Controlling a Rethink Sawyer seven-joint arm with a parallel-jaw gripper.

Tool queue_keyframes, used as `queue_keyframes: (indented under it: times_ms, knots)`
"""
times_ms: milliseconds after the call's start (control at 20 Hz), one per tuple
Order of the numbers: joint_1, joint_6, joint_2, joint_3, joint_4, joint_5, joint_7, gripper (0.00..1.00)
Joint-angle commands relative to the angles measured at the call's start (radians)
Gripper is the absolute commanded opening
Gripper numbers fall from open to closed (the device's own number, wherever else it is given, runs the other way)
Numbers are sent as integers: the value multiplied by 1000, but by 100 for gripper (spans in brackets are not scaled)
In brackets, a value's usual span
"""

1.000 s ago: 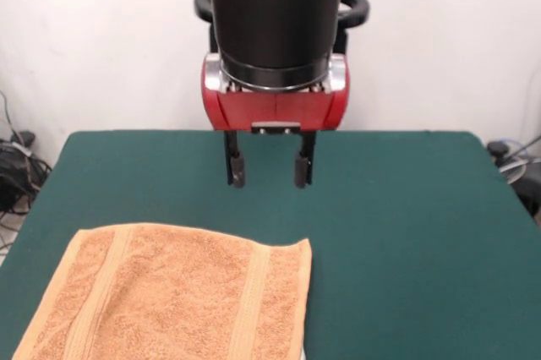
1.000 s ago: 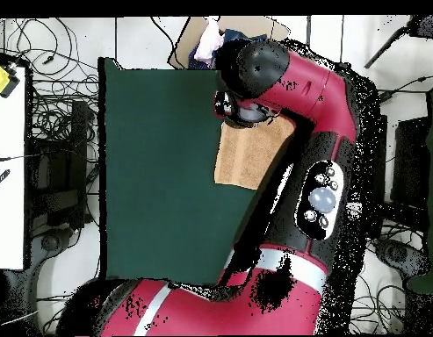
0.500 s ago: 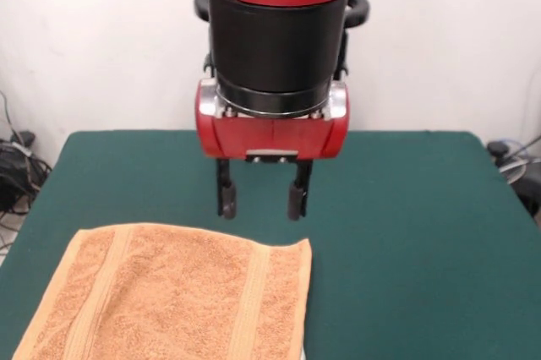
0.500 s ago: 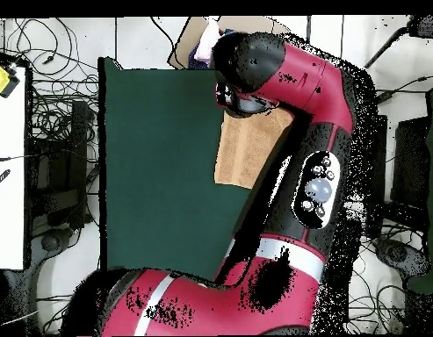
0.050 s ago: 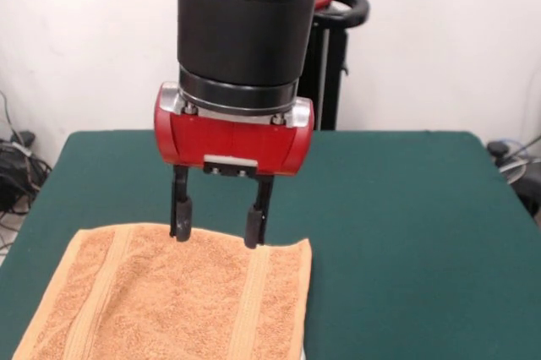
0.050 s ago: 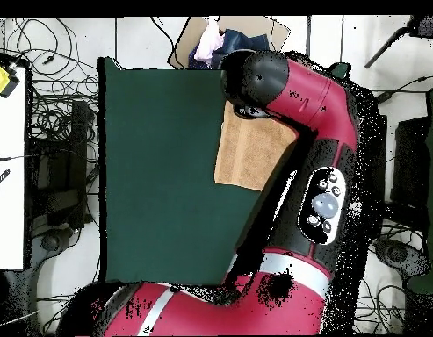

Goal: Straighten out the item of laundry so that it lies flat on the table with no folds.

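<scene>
One orange-tan towel (image 5: 177, 297) lies nearest the camera on the one green table (image 5: 406, 233), at its front-left part, running off the bottom of the front view, with two woven bands visible. One gripper (image 5: 220, 229) stands over the towel's near part, its two fingers (image 5: 181, 216) spread apart, holding nothing, tips well above the cloth.

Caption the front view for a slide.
Open hand poised high above the near part of the orange towel on the green table.
</scene>
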Motion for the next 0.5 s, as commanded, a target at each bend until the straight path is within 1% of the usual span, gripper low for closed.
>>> queue_keyframes:
  times_ms: [50, 200, 500]
  knots:
    - [-6, 19, -28, 86, 183, -15, 161, 100]
    - [-3, 21, -28, 86, 178, -16, 165, 100]
    - [4, 53, 2, 78, 116, -22, 187, 100]
